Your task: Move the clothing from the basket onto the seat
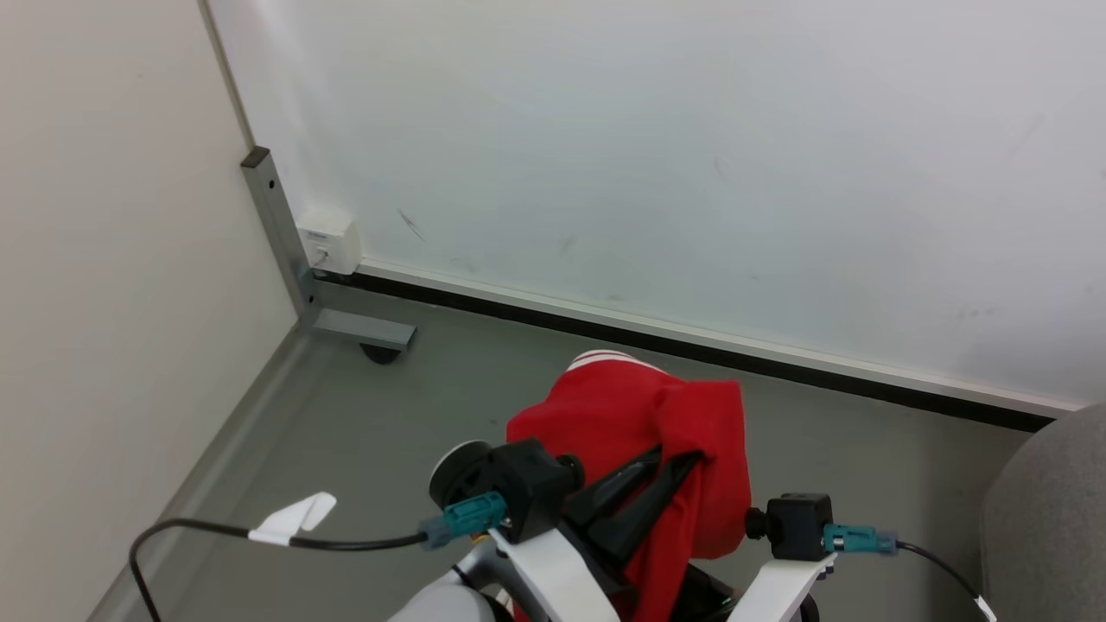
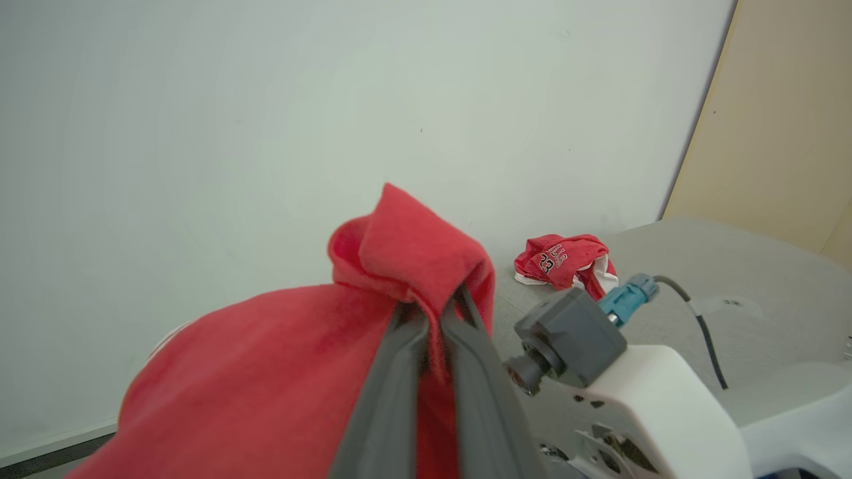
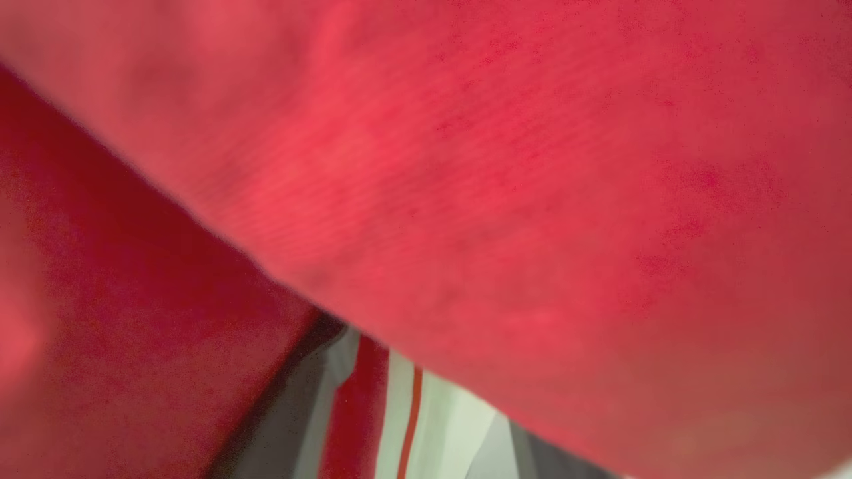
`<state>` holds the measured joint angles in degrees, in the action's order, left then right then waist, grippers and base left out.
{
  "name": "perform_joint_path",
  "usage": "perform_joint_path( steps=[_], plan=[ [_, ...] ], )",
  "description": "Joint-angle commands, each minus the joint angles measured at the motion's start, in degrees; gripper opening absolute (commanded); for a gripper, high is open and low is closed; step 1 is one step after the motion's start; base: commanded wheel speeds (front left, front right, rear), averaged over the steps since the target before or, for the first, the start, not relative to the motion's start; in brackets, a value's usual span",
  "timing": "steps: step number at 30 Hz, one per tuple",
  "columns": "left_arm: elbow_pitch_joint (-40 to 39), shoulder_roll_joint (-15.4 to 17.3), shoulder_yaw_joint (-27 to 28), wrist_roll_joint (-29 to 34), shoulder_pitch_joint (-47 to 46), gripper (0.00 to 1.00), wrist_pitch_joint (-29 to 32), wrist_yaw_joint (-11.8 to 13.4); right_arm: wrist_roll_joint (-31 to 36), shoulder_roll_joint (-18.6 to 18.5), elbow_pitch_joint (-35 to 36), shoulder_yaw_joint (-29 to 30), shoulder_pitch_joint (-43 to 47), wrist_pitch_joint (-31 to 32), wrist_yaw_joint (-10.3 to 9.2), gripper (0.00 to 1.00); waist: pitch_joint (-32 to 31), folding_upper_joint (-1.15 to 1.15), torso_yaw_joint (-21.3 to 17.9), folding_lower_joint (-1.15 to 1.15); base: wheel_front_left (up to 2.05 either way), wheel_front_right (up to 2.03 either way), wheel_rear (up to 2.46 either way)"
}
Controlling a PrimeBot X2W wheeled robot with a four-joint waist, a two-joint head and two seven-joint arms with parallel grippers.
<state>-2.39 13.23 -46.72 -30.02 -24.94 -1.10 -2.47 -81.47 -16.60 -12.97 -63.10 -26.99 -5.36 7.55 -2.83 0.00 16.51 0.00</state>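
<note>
Left arm reached up and forward from the lower left of the head view. The left gripper (image 2: 432,306) was clenched on a fold of the red garment (image 1: 631,415) — its two dark fingers pressed together with cloth pinched between them and a peak of fabric bunched above the tips. The rest of the garment hung over and around the fingers. White striped trim (image 3: 399,412) showed at its edge.

Right arm came up alongside, its wrist camera block (image 1: 799,523) just beside the hanging cloth. The right gripper's fingers lay under the red fabric, which pressed close against that arm's camera; could not tell whether that claw was released or clenched.

Surroundings: the seat (image 2: 732,279) — grey, padded — lay to the robot's right. A second garment (image 2: 562,261), crumpled, red with white trim and the number 23, rested on the seat, well apart from the held one. Ahead stood a pale whiteboard panel (image 1: 648,155) on a grey metal stand (image 1: 281,233), with a small white box (image 1: 328,240) at its lower corner and grey floor (image 1: 389,415) beneath. A black cable (image 1: 346,542) with a white tag trailed from the left wrist.
</note>
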Motion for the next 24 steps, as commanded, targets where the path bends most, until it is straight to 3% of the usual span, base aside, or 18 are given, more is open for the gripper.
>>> perform_joint_path(
  steps=[1,11,24],
  plan=[
    [-0.3,0.2,0.3,-0.6,0.5,0.0,-0.2,0.3,1.1,-0.5,-0.8,-0.8,-1.2,-1.6,-0.13,0.0,0.2,0.0,-0.5,0.0,0.0,0.0,0.0],
    [0.0,1.2,1.3,-1.3,1.1,0.0,-1.1,1.3,0.2,-3.0,-1.2,-4.3,-3.5,-6.6,-0.13,0.0,1.0,0.0,-3.8,0.0,0.0,0.0,0.0],
    [2.5,2.9,3.5,-2.0,1.9,0.0,-2.8,2.5,3.1,-9.0,1.4,-2.8,-1.1,-9.8,-0.13,0.0,2.1,0.0,-8.3,0.0,0.0,0.0,0.0]
  ],
)
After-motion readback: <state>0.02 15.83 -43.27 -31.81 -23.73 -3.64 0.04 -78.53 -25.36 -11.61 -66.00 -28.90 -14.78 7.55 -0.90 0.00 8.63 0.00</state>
